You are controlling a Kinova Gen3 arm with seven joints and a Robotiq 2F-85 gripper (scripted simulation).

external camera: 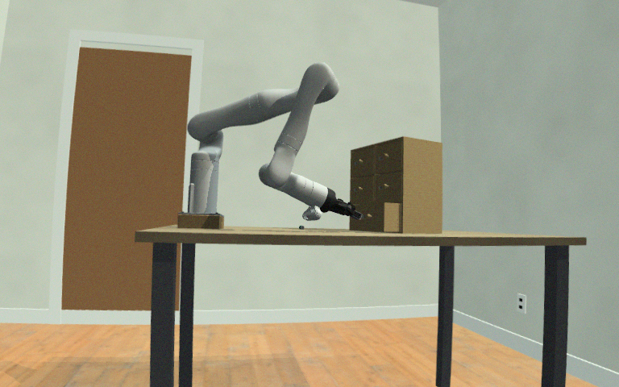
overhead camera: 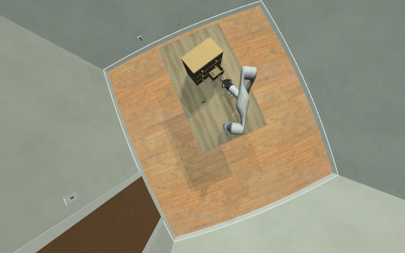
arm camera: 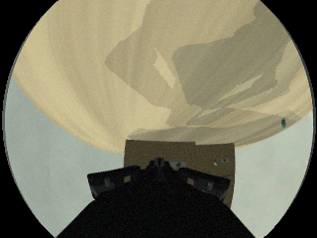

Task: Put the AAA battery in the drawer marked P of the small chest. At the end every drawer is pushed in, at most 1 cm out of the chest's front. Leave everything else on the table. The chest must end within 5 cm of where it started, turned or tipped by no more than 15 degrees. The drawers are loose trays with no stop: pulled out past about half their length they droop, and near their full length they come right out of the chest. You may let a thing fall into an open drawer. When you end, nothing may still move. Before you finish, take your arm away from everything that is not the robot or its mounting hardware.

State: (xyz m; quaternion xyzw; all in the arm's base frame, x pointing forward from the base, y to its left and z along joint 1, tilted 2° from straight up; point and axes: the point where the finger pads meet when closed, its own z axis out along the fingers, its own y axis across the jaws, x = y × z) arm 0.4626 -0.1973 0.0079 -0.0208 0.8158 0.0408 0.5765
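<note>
The bench (overhead camera: pixel 196 140) carries the chest (overhead camera: pixel 200 56), whose bottom drawer (overhead camera: pixel 217 73) stands pulled out with a blue item, likely the battery (overhead camera: pixel 212 73), lying inside. The tool (overhead camera: pixel 222 79), fingers together and empty, sits at the drawer front, apparently to push it in.

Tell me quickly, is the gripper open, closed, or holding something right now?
Gripper: closed, holding nothing, its tip at the front of the pulled-out bottom drawer.
</note>
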